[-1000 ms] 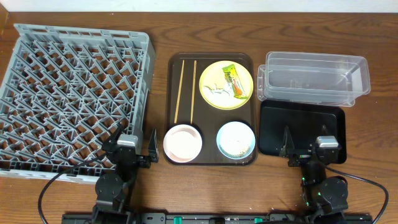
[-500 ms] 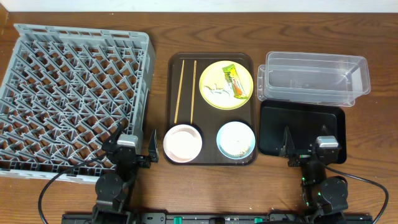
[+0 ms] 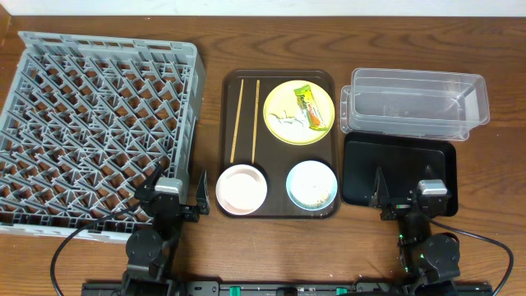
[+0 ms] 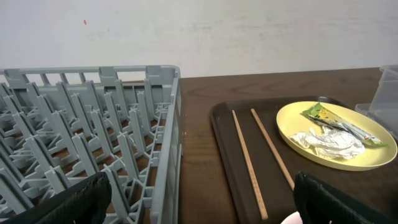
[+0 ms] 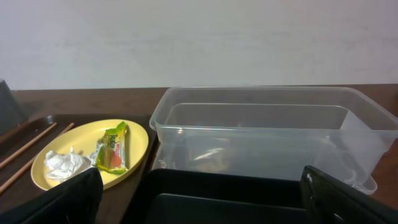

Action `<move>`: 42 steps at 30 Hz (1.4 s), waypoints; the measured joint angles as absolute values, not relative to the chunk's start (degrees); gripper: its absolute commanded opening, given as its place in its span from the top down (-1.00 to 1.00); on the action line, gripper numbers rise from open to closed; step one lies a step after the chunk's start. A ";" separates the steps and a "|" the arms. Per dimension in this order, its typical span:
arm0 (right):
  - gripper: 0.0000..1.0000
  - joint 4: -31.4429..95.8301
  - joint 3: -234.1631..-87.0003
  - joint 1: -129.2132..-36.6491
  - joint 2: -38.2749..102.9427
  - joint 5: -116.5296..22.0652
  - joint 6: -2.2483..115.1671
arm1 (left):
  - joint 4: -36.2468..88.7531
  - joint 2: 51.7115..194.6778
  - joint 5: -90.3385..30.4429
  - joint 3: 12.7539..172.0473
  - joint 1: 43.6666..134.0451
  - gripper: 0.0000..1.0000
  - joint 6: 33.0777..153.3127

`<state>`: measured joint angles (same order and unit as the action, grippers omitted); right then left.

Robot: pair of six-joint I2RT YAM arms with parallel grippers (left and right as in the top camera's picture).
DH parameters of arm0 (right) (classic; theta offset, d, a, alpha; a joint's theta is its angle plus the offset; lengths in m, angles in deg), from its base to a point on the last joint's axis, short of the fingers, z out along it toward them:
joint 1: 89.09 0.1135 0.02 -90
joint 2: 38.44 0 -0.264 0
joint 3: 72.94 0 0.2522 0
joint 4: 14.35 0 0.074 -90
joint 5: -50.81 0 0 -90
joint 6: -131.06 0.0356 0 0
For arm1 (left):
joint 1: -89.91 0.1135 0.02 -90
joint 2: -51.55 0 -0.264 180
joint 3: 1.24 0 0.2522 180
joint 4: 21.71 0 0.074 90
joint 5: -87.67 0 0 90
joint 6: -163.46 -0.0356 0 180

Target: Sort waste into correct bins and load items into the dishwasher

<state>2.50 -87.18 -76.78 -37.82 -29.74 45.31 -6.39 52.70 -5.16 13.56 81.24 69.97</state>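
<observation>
Both my hands are released, jaws spread wide and grasping nothing; my left hand (image 3: 182, 196) sits at the near right corner of the rack (image 3: 99, 123), my right hand (image 3: 404, 197) over the near edge of the black tray (image 3: 399, 160). Nothing is sorted yet; everything lies on the brown tray (image 3: 275, 156) between my hands.

Nearest my left hand is the white bowl (image 3: 241, 187), nearest my right the blue bowl (image 3: 311, 184); the grains (image 3: 312, 193) in the blue bowl would likely scatter over the worktop (image 3: 493, 181) if I tilt it before it is over a bin. Farther off, the wrapper (image 3: 309, 108) and scraps (image 3: 286, 122) rest on the plate (image 3: 283, 94); racking the plate first would probably dump them into the pegs. The chopsticks (image 3: 239, 119) lie flat and thin; I judge a pinch could slip, or they could drop through the lattice. The tub (image 3: 415, 103) looks light; a careless reach might shove it.
</observation>
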 measured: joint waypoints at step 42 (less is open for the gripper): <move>-0.99 49.69 -160.42 -76.56 31.32 -62.26 50.16 | 31.79 96.28 -21.75 72.93 81.24 -0.88 82.93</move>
